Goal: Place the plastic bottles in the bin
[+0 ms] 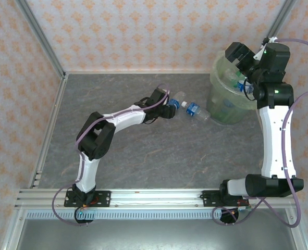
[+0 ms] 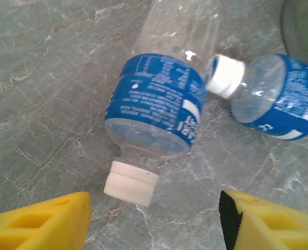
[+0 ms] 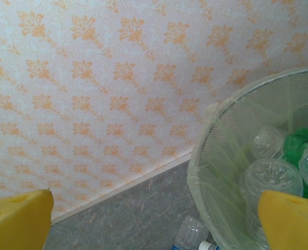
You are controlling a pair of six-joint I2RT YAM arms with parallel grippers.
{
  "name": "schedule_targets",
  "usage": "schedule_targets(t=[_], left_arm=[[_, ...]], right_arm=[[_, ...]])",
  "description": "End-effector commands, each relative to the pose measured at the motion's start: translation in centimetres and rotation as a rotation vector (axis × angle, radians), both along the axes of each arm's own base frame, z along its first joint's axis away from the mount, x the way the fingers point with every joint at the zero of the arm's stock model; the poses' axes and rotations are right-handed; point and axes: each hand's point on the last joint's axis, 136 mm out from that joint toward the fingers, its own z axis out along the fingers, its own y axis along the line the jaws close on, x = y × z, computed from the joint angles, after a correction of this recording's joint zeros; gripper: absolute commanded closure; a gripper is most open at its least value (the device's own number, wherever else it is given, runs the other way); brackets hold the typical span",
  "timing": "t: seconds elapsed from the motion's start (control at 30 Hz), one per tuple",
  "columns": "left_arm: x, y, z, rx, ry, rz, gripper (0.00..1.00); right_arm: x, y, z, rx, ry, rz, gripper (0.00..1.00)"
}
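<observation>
Two clear plastic bottles with blue labels and white caps lie on the grey table. The nearer bottle point(image 2: 156, 104) points its cap at my left gripper point(image 2: 154, 224), which is open just short of that cap with nothing between its yellow fingers point(image 2: 39, 221). The second bottle point(image 2: 279, 96) lies to its right, cap touching the first. From above, the left gripper point(image 1: 169, 110) sits beside both bottles point(image 1: 195, 110). The pale-green bin point(image 1: 224, 99) stands at the back right. My right gripper point(image 3: 154, 224) is open and empty above the bin's rim point(image 3: 206, 135). Clear and green bottles point(image 3: 271, 177) lie inside.
Patterned walls close off the back and sides, and the bin stands close to the back wall. A metal rail point(image 1: 143, 197) runs along the near edge by the arm bases. One of the loose bottles point(image 3: 190, 234) lies on the table just outside the bin's wall.
</observation>
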Motion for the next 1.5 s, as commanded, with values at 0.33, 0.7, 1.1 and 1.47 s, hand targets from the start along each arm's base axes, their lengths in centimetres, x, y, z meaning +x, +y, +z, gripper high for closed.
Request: schedule_targets(t=[0.33,0.7,1.1,1.47], left_arm=[[1.3,-0.1,-3.5,0.06,0.065,-0.042,0.37],[1.5,-0.7,-4.7,0.059,0.084,-0.068,0.46],[1.1,-0.8,-5.0,0.047,0.092,-0.079,0.57],[0.6,-0.6,-6.9,0.057,0.117,-0.083,0.5]], right_arm=[[-0.7,0.8,-0.1,-0.005,0.001,0.04,0.0],[-0.4,1.0,-0.5,0.017,0.004,0.047,0.0],[-0.2,1.4,-0.6,0.04,-0.002,0.065,0.0],[-0.6,1.7,-0.4,0.053,-0.009,0.071,0.0]])
